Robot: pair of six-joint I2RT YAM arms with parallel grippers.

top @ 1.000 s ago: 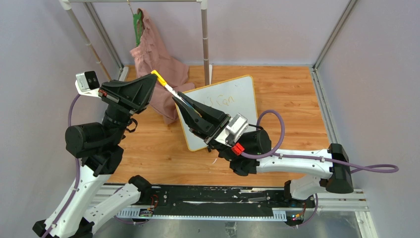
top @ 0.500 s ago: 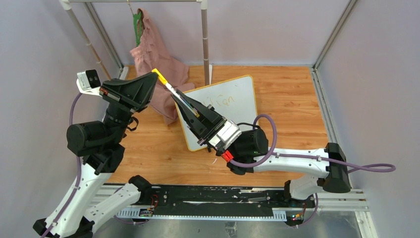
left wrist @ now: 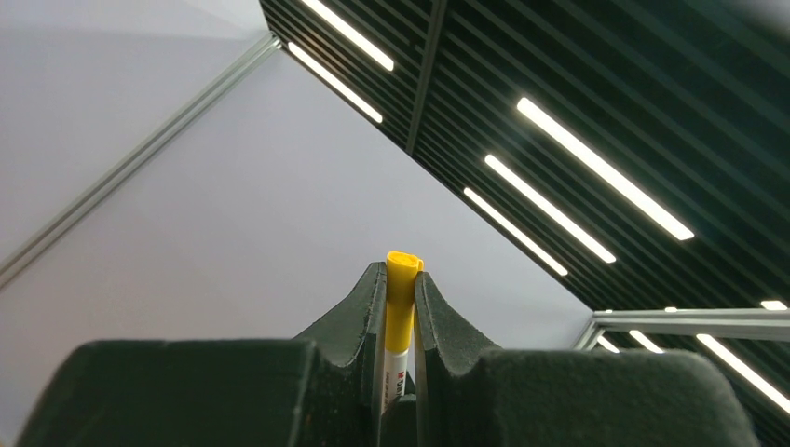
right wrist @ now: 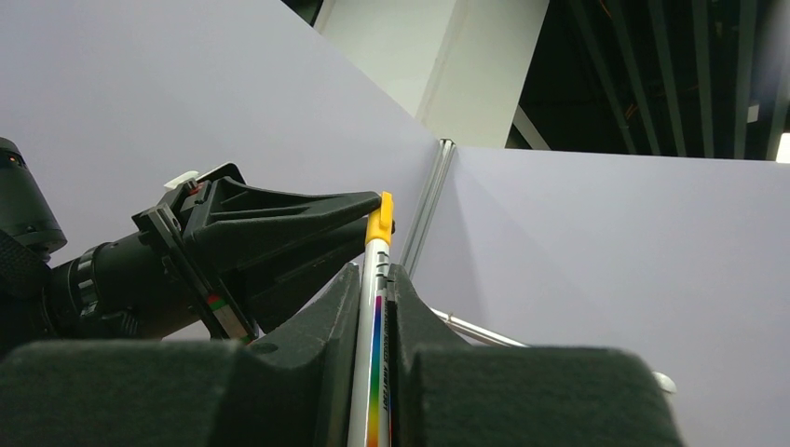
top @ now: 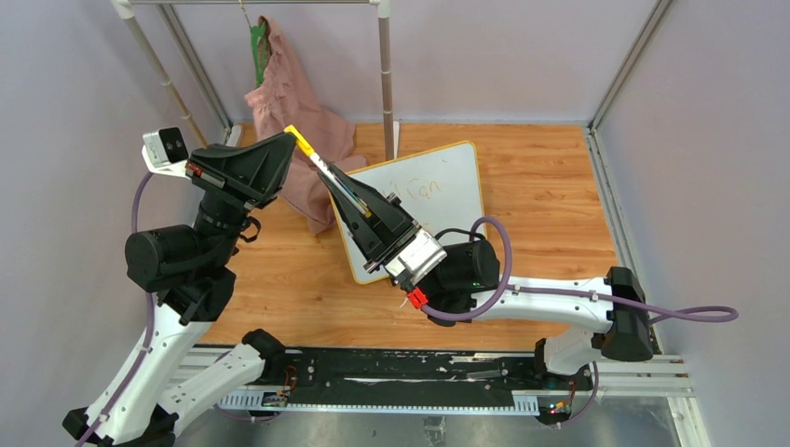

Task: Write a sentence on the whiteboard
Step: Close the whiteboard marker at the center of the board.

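Whiteboard (top: pixel 452 172): lies on the table (top: pixel 550 177), turned at an angle. My right arm hides its near-right part and a band from there to the far left.

Sentence (top: pixel 421 190): faint orange script on the whiteboard's far half. Only "Can" reads clearly; the rest is too faint or hidden.

Marker (top: pixel 321 168): in the air over the whiteboard's far-left corner, bridging both sets of fingers.

Right fingers (right wrist: pixel 373 275): closed tight on the marker's barrel.

Left fingers (left wrist: pixel 401 279): pinched shut on the yellow cap (left wrist: pixel 401 298).

Step in hand, as I judge it: cap work between my two arms. I cannot tell whether it is coming off or going on.

Next move calls for a straight pull or push along the marker's axis, both holds firm, with no sideways bend.

Room: a pink garment (top: pixel 293 121) and a rack pole (top: pixel 386 74) crowd the whiteboard's far-left corner, near my left fingers. Bare table lies right of the whiteboard as far as the wall.
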